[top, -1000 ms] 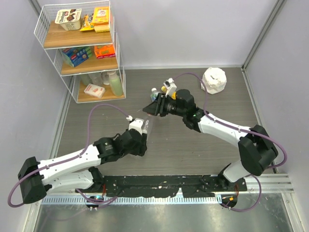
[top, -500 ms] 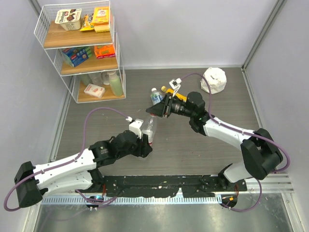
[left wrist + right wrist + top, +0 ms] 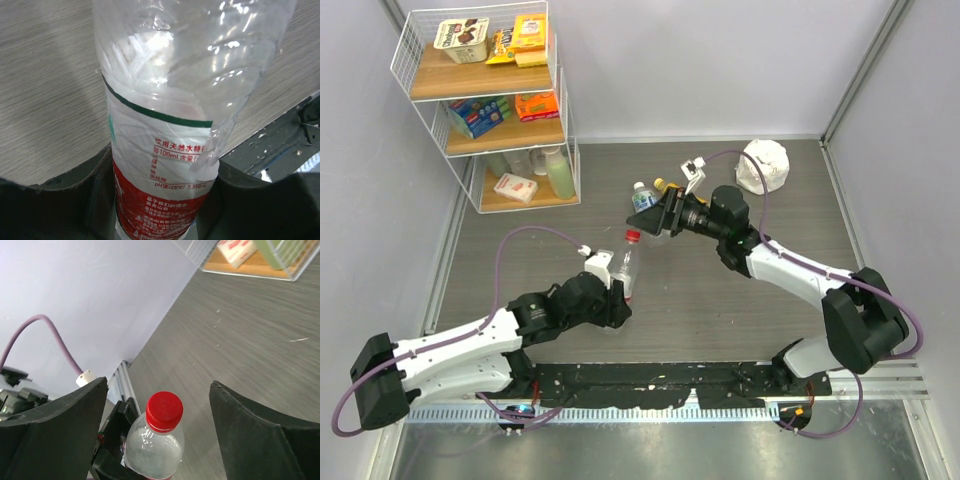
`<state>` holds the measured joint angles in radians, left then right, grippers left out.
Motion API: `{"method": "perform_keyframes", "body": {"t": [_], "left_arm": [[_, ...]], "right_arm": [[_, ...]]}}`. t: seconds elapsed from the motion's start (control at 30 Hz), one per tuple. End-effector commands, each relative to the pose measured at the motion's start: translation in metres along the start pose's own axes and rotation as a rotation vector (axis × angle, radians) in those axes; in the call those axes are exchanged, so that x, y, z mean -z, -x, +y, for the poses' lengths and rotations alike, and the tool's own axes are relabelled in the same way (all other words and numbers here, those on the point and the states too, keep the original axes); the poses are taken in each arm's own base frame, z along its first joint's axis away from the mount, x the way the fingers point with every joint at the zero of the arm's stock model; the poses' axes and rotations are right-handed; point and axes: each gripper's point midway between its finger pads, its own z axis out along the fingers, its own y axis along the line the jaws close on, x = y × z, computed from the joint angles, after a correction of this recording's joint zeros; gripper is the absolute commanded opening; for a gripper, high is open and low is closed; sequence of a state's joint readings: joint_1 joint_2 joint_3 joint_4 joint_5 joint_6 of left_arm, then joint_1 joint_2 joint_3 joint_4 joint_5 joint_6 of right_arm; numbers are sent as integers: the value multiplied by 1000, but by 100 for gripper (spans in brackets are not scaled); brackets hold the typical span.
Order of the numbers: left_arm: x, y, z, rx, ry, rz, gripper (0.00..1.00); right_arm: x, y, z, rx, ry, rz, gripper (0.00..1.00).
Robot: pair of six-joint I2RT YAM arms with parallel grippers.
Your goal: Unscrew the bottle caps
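Red plastic, smooth and round, the red cap (image 3: 164, 410) sat on the neck of a clear bottle (image 3: 165, 150). The bottle's thin walls were dented and crinkled, glinting where light caught them. A glossy wrap label circled the lower body, white below a thin green line and red at the bottom, with small print. The left claw (image 3: 617, 296) pinched this bottle at the label, its matte black fingers (image 3: 75, 205) pressed against either side. The capped end pointed away from the left arm and toward the right one. Whether the base touched the table (image 3: 520, 250) I could not tell.

The right claw (image 3: 159, 386) hung spread wide. Its broad, dark, wedge-shaped fingers (image 3: 260, 435) flanked the red cap with a clear gap on each side and touched nothing.

Just behind the right claw in the top view, two more bottles stood close together. One was a white-capped bottle (image 3: 642, 197) with a blue-and-white label; the other was a yellow bottle (image 3: 663, 185), partly hidden by the claw.

The table was grey with a fine, wood-like grain. A white lumpy bundle (image 3: 764, 165) lay near the far right corner. A white wire rack (image 3: 560, 110) with three wooden shelves stood at the far left, holding boxes, packets and pale bottles.
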<state>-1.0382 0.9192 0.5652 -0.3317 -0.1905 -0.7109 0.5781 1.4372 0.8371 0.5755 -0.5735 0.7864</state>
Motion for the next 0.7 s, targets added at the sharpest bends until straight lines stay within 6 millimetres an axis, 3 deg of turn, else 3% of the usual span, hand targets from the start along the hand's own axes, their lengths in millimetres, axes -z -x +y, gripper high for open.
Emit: {"method": "perform_keyframes", "body": {"t": [0.0, 0.2, 0.37, 0.4, 0.67], "left_arm": [[-2, -1, 10, 24, 53, -2, 0], [-2, 2, 16, 10, 105, 1, 0], [-2, -1, 35, -16, 225, 35, 0], [-1, -1, 38, -19, 244, 36, 0], [-1, 6, 47, -43, 327, 12, 0]], "right_arm": [[3, 39, 14, 77, -49, -96, 91], [4, 43, -6, 116, -262, -77, 95], [-7, 44, -17, 129, -457, -87, 97], [-9, 39, -26, 121, -507, -62, 97], [-41, 12, -38, 126, -666, 30, 97]]}}
